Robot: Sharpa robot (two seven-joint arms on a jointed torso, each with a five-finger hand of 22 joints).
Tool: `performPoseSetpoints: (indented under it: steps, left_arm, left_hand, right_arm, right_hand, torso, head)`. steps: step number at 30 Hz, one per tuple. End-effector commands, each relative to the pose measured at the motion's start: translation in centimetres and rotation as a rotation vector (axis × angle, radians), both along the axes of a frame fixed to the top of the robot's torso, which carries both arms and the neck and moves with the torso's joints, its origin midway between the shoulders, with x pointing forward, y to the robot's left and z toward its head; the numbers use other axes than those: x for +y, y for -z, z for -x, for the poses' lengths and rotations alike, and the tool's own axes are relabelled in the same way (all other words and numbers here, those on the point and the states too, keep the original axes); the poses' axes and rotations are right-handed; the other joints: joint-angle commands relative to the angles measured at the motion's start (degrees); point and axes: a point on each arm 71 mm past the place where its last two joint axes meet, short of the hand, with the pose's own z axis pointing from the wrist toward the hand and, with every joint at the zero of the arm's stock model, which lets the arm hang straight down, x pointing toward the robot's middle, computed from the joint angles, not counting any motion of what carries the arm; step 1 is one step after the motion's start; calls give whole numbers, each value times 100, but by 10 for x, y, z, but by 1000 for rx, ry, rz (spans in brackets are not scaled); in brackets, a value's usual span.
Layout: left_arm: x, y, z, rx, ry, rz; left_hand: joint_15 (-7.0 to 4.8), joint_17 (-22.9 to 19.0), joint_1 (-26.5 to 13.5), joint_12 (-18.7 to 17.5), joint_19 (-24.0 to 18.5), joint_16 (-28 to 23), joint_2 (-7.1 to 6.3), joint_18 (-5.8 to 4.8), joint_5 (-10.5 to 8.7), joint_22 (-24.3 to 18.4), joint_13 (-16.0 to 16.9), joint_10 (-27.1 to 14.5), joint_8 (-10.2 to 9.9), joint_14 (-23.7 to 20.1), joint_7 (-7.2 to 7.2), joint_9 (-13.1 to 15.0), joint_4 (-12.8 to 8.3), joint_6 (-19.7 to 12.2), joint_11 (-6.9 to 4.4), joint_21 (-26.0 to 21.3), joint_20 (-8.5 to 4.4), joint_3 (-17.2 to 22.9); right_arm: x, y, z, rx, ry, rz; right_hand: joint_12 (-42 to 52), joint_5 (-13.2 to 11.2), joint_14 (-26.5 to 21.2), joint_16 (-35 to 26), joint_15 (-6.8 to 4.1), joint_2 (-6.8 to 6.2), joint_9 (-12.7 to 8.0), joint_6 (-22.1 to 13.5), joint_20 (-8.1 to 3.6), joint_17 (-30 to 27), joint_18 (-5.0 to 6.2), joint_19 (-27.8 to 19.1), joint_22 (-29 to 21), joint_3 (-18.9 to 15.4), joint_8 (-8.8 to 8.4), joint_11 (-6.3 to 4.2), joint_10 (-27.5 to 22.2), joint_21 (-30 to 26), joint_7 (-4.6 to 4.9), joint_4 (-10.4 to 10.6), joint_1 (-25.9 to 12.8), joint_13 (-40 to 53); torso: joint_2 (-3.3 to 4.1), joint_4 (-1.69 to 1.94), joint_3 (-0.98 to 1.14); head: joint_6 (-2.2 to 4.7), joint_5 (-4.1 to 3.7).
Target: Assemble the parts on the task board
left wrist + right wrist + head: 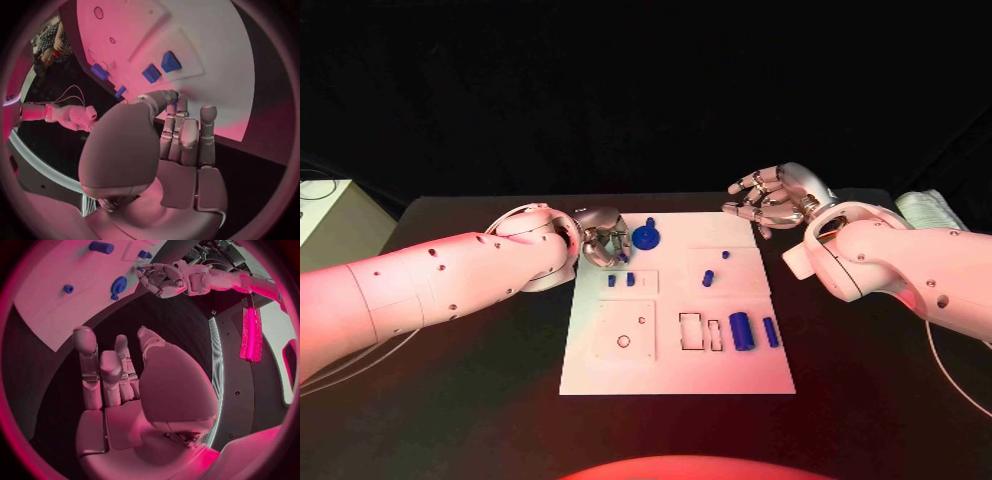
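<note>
Fingers of the left hand (pixel 599 245) curl by the task board (pixel 678 380), holding a small blue part; right hand (pixel 773 197) spread, empty.

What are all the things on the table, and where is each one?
White flat task board: one, white, middle of the black table.
Small blue parts: seven; a round one with a stem at the board's far edge, two little blocks left of centre, two pegs mid-board, two cylinders right of the rectangular slots.
Black table: one, under everything.
Left hand: silver, at the board's far left edge, holding a small blue part.
Right hand: silver, fingers spread, beyond the board's far right corner.
</note>
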Motion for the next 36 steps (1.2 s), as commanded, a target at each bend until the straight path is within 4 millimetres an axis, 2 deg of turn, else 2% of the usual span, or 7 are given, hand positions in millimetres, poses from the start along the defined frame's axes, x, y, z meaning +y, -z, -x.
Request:
performPoseSetpoints:
  steps: [1, 24, 36]
  left_arm:
    - [-2, 3, 2, 27, 18, -24]
    - [-8, 10, 0, 48, 35, -72]
    - [-6, 11, -1, 49, 32, -86]
  left_hand:
    - [0, -5, -19, -17, -33, 0, 56, -50, 23, -7, -8, 27, 26, 8, 5, 5, -26, 26, 2, -18, 0, -6]
    - [6, -21, -92, -46, -73, -5, 62, -48, -11, -38, 19, 58, 15, -4, 11, 23, -23, 50, 4, -43, 2, -37]
    - [-14, -27, -108, -31, -81, -4, 94, -45, -19, -48, 73, 139, 41, -8, -14, 62, -66, 133, -28, -60, -3, -74]
  right_arm:
    - [1, -1, 1, -9, -16, 5]
    - [1, -1, 1, -9, -17, 4]
    - [1, -1, 1, -9, -16, 4]
  right_hand:
    - [-20, 20, -34, -13, 0, -46, 5, -24, 21, 5, 55, 5, -5, 43, 9, -5, 1, -21, 23, 1, -15, -5]
    - [-20, 20, -34, -13, 0, -46, 5, -24, 21, 5, 55, 5, -5, 43, 9, -5, 1, -21, 23, 1, -15, -5]
    - [-20, 20, -34, -13, 0, -46, 5, -24, 21, 5, 55, 5, -5, 43, 9, -5, 1, -21, 23, 1, -15, -5]
  torso:
    - [2, 1, -1]
    - [3, -5, -2]
    - [-3, 7, 1]
  head:
    - [-9, -3]
    - [-21, -15]
    - [-33, -26]
